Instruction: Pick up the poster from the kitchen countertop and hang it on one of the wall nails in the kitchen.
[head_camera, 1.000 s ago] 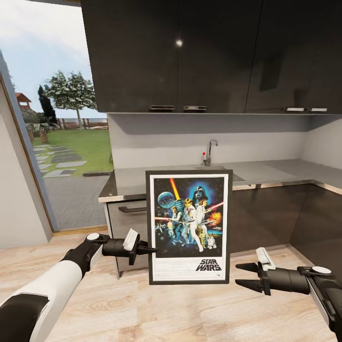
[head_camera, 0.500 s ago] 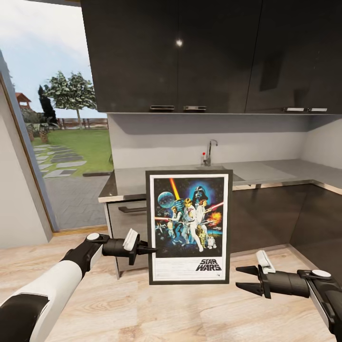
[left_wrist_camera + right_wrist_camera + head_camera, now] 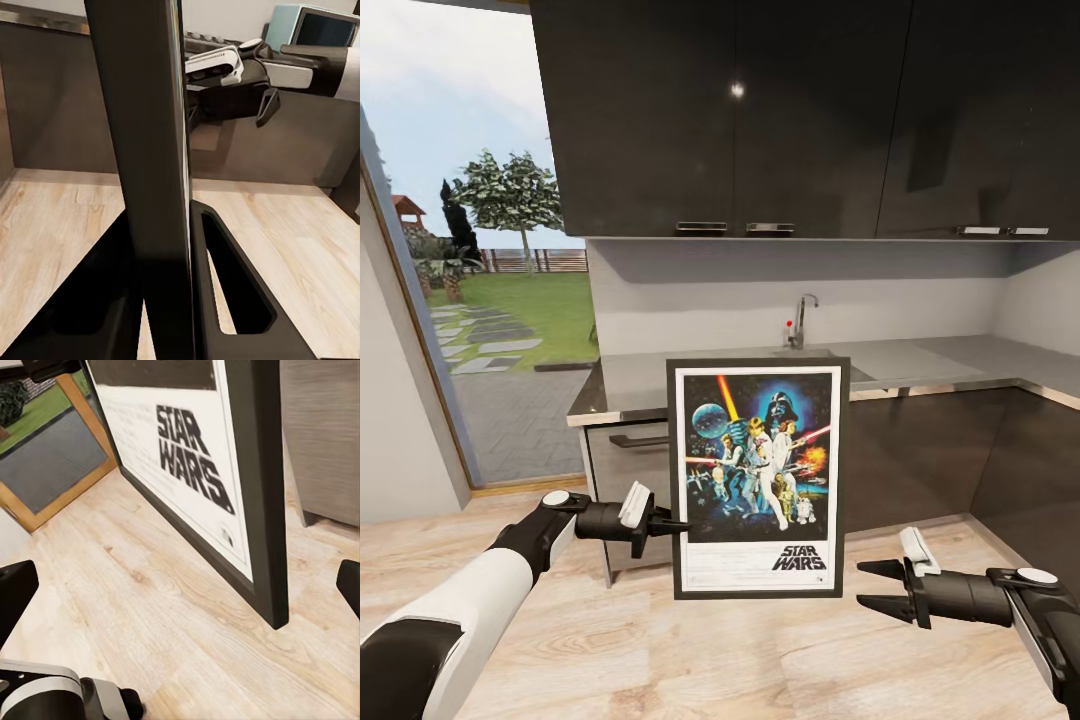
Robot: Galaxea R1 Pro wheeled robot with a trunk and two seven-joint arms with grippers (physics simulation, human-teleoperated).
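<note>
Poster (image 3: 758, 476) – "STAR WARS", left tool (image 3: 678, 524) gripping

Daylight pours in from the open doorway (image 3: 490, 300) at the left of the head view, leaving the garden and sky bright and slightly washed out. The dark upper cabinets (image 3: 800, 110) carry one small white glare spot and soft reflections. A dim band of shadow lies on the wall beneath them. The grey counter (image 3: 920, 365) is evenly lit. Rendering is crisp, though the poster (image 3: 150, 172) looms dark and stretched in the left wrist view.
</note>
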